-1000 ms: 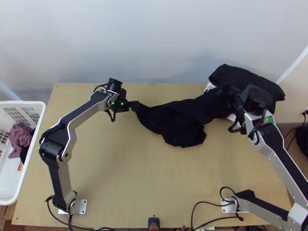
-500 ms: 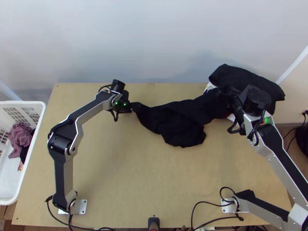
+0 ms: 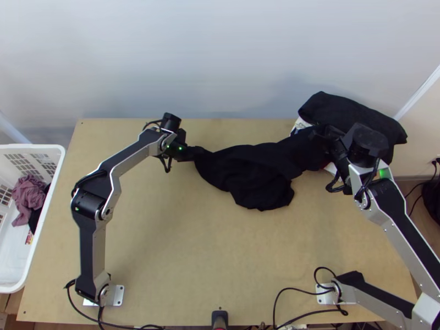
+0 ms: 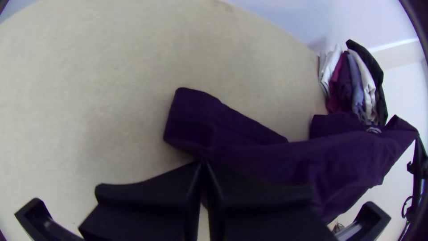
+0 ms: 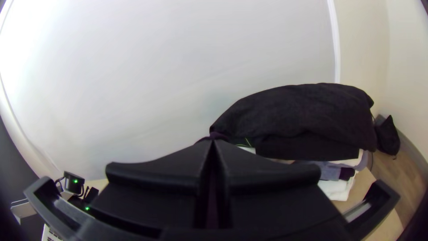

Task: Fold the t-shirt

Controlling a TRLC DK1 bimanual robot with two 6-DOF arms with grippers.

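Note:
The black t-shirt (image 3: 258,170) lies bunched and stretched sideways across the table's back half, its right part lifted; in the left wrist view the t-shirt (image 4: 276,156) looks dark purple. At its left end is my left gripper (image 3: 202,150); the left gripper (image 4: 203,163) is shut there, with cloth folds meeting at its tips and a flap sticking out beyond. My right gripper (image 3: 323,132) holds the raised right end, beside the clothes pile. Seen from its wrist, the right gripper (image 5: 213,142) is shut, with a bit of dark cloth at the tips.
A stack of folded clothes (image 4: 352,85) stands at the back right, topped by a black garment (image 3: 352,110). A white basket (image 3: 14,220) with clothes is beyond the table's left edge. Bare table (image 3: 220,258) lies in front of the t-shirt.
My left arm and gripper have shifted a little to the right, and the t-shirt's left end has changed shape slightly. The right gripper has stayed almost in place.

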